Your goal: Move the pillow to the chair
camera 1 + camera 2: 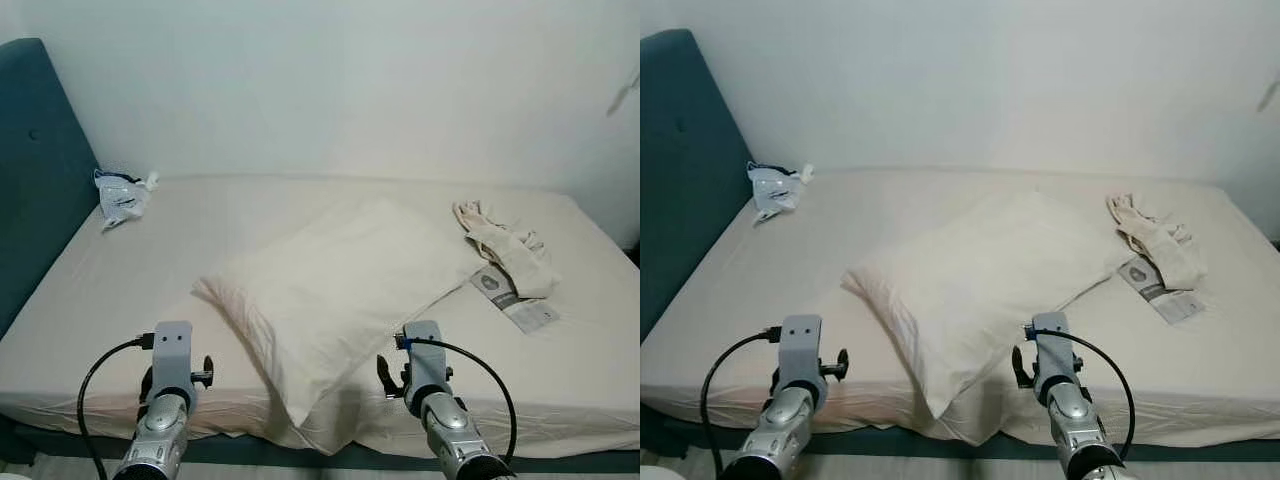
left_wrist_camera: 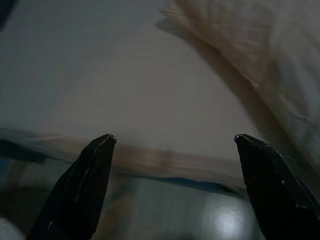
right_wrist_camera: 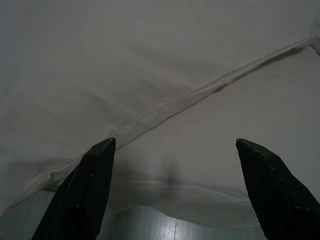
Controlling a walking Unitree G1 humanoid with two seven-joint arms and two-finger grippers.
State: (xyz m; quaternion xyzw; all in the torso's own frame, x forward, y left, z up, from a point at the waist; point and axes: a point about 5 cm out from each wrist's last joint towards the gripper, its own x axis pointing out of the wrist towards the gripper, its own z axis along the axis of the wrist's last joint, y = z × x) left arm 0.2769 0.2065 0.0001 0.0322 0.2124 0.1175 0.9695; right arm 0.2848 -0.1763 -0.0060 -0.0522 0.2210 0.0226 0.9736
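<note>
Diagonally across the middle of the bed lies the large cream fabric pillow, one corner hanging slightly over the near edge and the opposite corner pointing toward the back wall. It rests on the pale beige fitted sheet that covers the mattress. Near the front edge, the left gripper hovers just beside the pillow's left flank with its two black fingers spread wide and nothing between them; the sheet and the pillow's edge show past its tips. On the other side, the right gripper is held just at the pillow's lower right seam, its fingers likewise spread wide and empty. Further right on the sheet sit a crumpled cream cloth and a small printed paper packet just beside it. A crumpled white-and-blue plastic bag lies near the dark teal upholstered headboard.
</note>
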